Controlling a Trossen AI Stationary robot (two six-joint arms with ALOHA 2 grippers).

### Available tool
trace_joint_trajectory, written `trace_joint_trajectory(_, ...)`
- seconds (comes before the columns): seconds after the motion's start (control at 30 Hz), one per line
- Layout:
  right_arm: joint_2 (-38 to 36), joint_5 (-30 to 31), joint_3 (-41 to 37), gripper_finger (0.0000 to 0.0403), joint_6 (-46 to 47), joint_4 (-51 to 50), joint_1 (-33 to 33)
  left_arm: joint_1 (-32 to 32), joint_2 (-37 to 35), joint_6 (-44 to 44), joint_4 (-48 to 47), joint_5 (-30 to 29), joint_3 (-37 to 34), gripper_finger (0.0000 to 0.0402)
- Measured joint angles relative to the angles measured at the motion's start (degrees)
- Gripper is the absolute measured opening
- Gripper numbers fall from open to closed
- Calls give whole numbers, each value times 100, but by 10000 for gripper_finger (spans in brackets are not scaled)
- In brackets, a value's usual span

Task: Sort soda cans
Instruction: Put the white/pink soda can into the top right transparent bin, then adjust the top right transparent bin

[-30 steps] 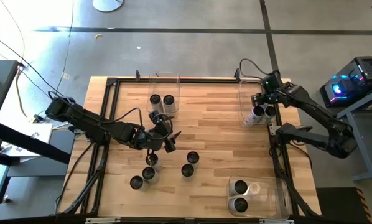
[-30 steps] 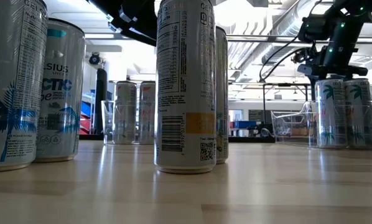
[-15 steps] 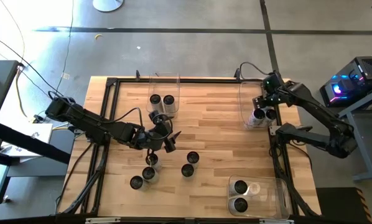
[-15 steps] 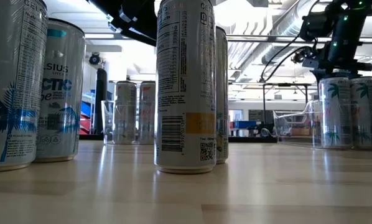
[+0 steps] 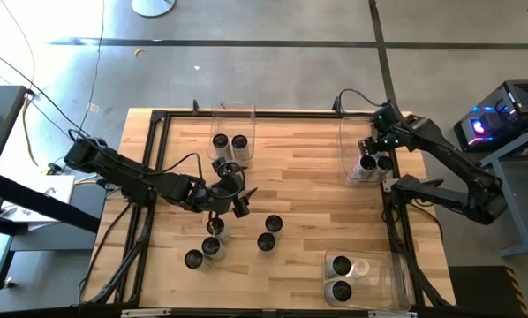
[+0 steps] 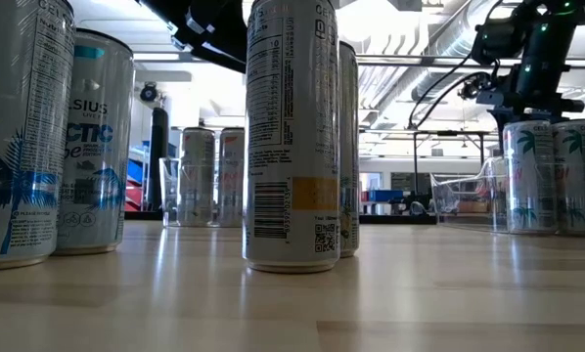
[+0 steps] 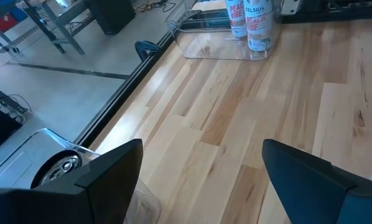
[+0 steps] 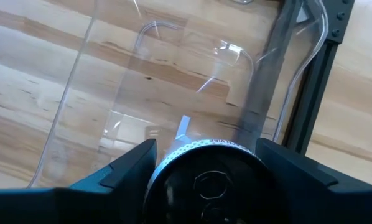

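White "CELSIUS" cans (image 7: 257,23) — left jaws spread empty, right jaws straddle a can (image 8: 212,180).

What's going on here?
A two-armed robot is sorting soda cans into clear bins. The right hand is at the bin on the right edge, its fingers around a can standing inside it beside another can. The left hand is open, empty, mid-table near the loose cans. Two cans stand in the far bin, and the near bin holds more.
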Motion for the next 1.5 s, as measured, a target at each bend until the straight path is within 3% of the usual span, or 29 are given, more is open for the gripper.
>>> trace_joint_trajectory(0.17, 42, -275, 4, 257, -205, -28, -11, 0, 0, 0, 0, 0, 0, 323)
trace_joint_trajectory(0.57, 327, -203, 17, 290, -219, 124, -14, 0, -2, 0, -42, 2, 0, 323)
trace_joint_trajectory(0.77, 176, -201, 16, 291, -229, 449, -14, 0, -1, 0, -42, 64, 0, 323)
trace_joint_trajectory(0.93, -45, 138, 15, 291, -167, 512, -14, 0, -2, 0, -42, 66, 0, 323)
trace_joint_trajectory(1.07, -447, 151, 15, 291, 166, 1120, 104, 0, -2, 5, -42, 67, 0, 323)
trace_joint_trajectory(1.23, -900, 108, 15, 291, 105, 1994, 778, 81, -2, 9, -39, 349, 0, 323)
trace_joint_trajectory(1.5, -1027, 535, 15, 291, -59, 2449, 2856, 118, -2, 173, -74, 345, 2, 323)
